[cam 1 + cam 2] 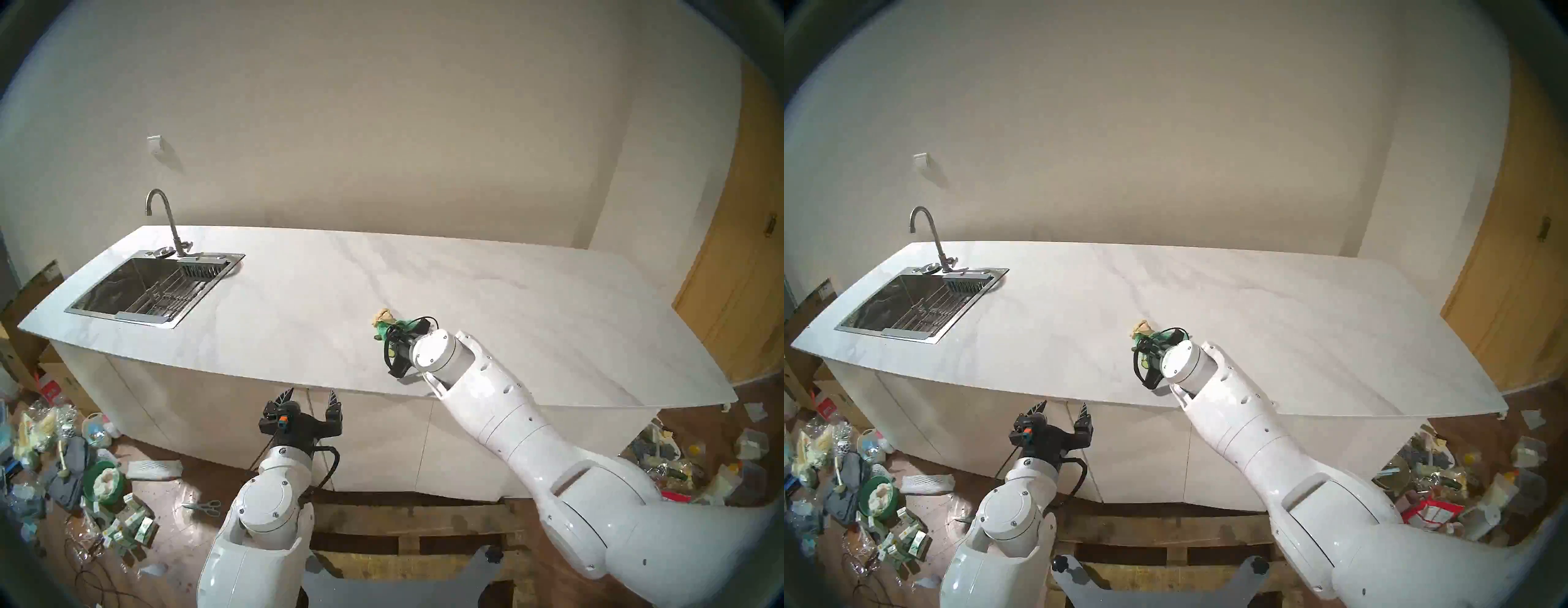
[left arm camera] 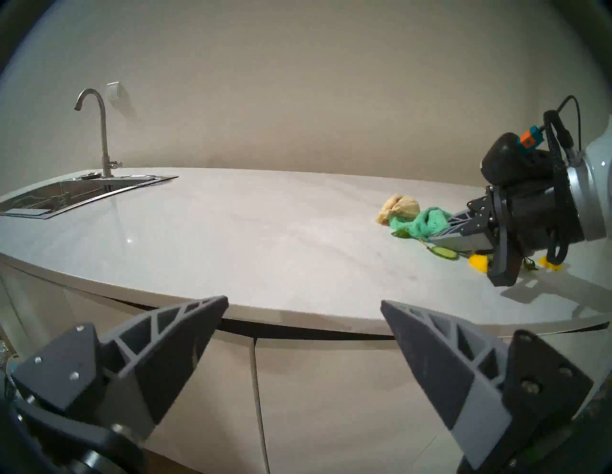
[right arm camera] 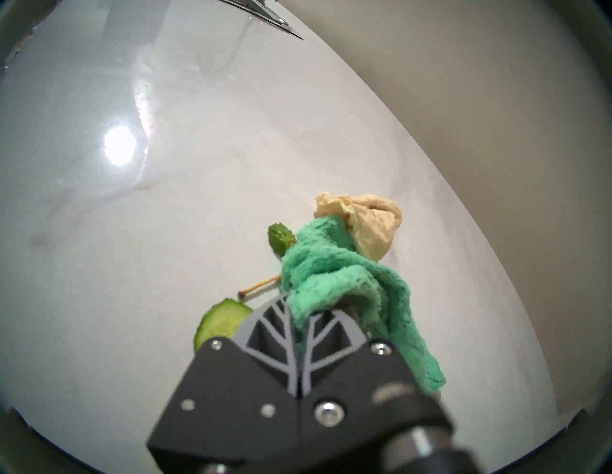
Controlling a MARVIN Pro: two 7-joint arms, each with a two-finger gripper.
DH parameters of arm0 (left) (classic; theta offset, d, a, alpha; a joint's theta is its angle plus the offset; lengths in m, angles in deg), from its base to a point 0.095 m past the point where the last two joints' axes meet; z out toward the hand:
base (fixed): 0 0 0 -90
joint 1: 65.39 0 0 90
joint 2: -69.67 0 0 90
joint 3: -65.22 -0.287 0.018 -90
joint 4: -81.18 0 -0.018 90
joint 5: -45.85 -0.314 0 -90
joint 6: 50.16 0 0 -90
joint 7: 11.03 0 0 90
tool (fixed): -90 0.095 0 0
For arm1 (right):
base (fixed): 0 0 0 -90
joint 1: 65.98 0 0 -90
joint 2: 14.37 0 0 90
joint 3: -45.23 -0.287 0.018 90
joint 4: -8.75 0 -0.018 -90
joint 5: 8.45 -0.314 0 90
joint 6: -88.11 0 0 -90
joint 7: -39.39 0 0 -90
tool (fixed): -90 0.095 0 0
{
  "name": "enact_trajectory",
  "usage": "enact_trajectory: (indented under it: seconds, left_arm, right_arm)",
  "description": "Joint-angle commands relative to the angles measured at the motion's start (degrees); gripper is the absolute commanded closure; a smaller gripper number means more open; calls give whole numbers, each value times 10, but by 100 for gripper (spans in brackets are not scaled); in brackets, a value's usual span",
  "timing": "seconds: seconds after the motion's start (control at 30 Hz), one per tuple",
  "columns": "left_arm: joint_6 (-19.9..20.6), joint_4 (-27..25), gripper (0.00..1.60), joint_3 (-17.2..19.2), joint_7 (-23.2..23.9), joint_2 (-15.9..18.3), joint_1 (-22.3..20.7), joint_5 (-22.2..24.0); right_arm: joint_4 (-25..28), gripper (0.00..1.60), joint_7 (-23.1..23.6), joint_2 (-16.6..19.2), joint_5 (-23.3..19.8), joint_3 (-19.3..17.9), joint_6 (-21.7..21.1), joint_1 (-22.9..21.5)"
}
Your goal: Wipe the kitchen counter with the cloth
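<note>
- The right claw (image 3: 299,317) pinches the teal cloth (image 3: 334,278) low over the marble bench (image 1: 530,305), well to the right of the steel sink (image 1: 148,288).
- A beige paper wad (image 3: 367,221) touches the cloth's far end.
- A cucumber slice (image 3: 222,321), a leaf (image 3: 280,236) and a stem (image 3: 258,286) lie just beside the cloth.
- The left claw (image 1: 312,397) is spread wide and empty, below the bench's front edge.

right claw (image 3: 299,317) tips buried in cloth (image 3: 334,274), cucumber slice (image 3: 222,321) half hidden behind claw

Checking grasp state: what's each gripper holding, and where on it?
Right gripper pinches the green cloth at a bunched fold. Left gripper is open, empty.
</note>
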Motion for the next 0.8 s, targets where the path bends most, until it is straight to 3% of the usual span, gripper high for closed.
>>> enact_trajectory:
  seconds: [0.0, 0.5, 0.77]
  left_arm:
    - [-3, -16, 0, -1, 3, 1, -2, 1]
    - [-4, -13, 0, -1, 2, 1, -4, 1]
    - [-4, -14, 0, -1, 2, 1, -3, 1]
  right_arm:
    - [23, 160, -29, 5, 4, -17, 3, -20]
    - [130, 160, 57, 111, 29, -12, 45, -42]
    - [189, 160, 109, 171, 67, 17, 71, -42]
